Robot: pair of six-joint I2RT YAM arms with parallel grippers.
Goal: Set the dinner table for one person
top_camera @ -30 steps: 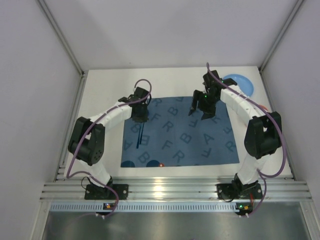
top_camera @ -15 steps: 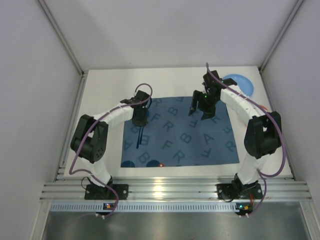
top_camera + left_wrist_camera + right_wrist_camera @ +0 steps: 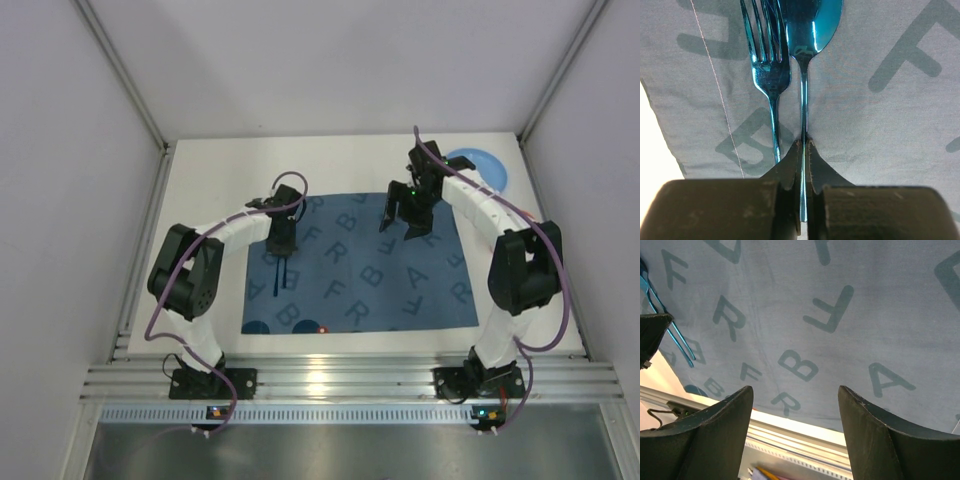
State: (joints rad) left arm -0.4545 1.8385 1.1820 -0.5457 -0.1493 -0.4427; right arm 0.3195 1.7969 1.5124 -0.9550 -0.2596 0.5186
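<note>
Blue placemat lies beneath the left pincer [image 3: 803,147], clamped on a blue spoon [image 3: 810,25]; right pincer [image 3: 795,388] gapes wide

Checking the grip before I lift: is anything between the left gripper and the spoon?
Nothing visible. The left gripper is shut on the handle of the spoon; the fork lies close beside it, outside the jaws.

The white desk [image 3: 200,185] carried a blue letter-printed placemat [image 3: 360,275] spread flat across its middle, with bare white showing around it. A blue plate [image 3: 487,166] lay at the far right corner, partly hidden, and a silver slotted rail [image 3: 350,380] ran along the near edge.
</note>
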